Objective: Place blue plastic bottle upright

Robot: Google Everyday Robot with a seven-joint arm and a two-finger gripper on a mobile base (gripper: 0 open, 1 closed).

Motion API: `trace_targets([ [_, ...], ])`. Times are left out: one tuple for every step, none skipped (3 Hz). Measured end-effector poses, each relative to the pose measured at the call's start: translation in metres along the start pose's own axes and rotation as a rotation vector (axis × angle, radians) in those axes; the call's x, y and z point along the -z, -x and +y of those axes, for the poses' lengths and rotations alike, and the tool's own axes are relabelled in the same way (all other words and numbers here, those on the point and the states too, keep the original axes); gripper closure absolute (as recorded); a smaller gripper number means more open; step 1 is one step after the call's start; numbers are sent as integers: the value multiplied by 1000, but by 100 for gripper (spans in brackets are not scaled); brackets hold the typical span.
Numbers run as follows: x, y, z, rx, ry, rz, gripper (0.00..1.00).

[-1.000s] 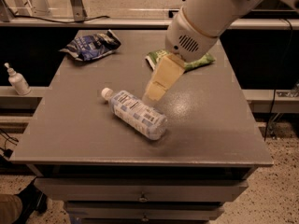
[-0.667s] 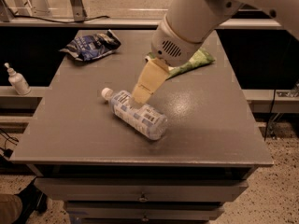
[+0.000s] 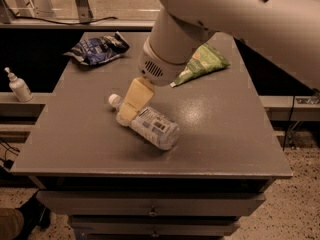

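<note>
The blue plastic bottle (image 3: 152,126) lies on its side on the grey table (image 3: 225,139), near the middle. Its white cap (image 3: 114,100) points to the back left. It is clear plastic with a pale blue-and-white label. My gripper (image 3: 131,108) hangs from the white arm (image 3: 175,39) and reaches down onto the bottle's neck end, just right of the cap. Its cream-coloured fingers cover the bottle's shoulder.
A dark blue snack bag (image 3: 97,49) lies at the table's back left. A green snack bag (image 3: 202,64) lies at the back right, partly behind the arm. A small white pump-top bottle (image 3: 18,85) stands on a shelf left of the table. Drawers sit below the tabletop.
My gripper has moved left and down, from above the bottle's right side to its neck end by the cap. The bottle has not moved.
</note>
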State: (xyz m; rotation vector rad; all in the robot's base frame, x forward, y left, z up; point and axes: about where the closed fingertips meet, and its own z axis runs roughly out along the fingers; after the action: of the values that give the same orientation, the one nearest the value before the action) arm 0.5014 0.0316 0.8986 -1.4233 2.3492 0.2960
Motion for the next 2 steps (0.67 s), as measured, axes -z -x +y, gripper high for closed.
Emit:
trace_targets([
  [-29,0,5,-26,-1,33,0],
  [-54,-2,10,-47,-1,74,0],
])
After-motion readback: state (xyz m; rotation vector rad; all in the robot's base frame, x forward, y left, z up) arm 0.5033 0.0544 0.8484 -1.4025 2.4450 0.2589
